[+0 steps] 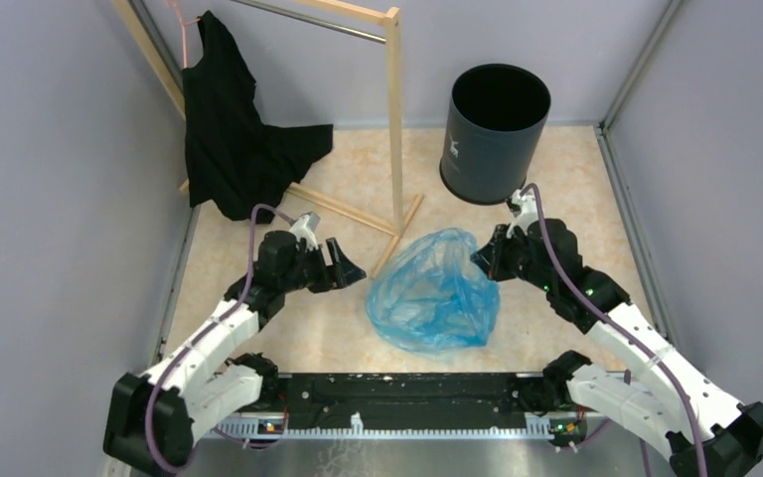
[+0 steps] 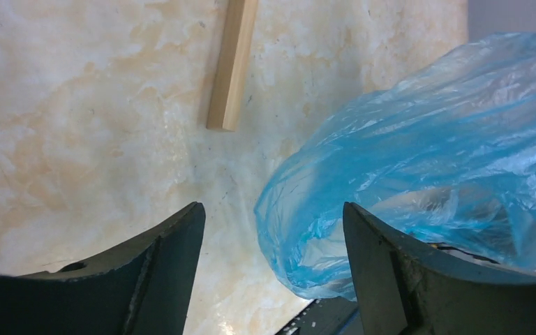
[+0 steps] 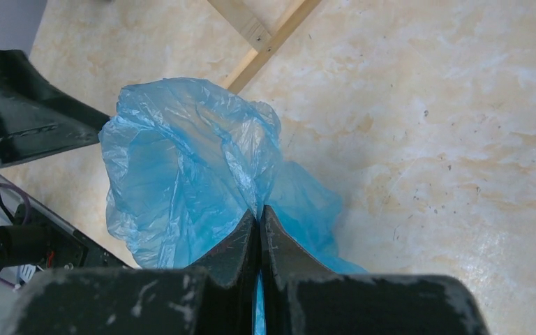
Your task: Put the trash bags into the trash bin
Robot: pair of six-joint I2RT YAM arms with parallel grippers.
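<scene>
Bag (image 1: 435, 293) not yet in bin (image 1: 495, 134)
Right gripper (image 3: 258, 223) pinches it above the table (image 1: 576, 199); left gripper (image 2: 272, 209) spread, holding nothing.

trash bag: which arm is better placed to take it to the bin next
Right: the right claw is shut on the trash bag, and the trash bin stands just beyond that arm. The left claw is open near it, gripping nothing.
</scene>
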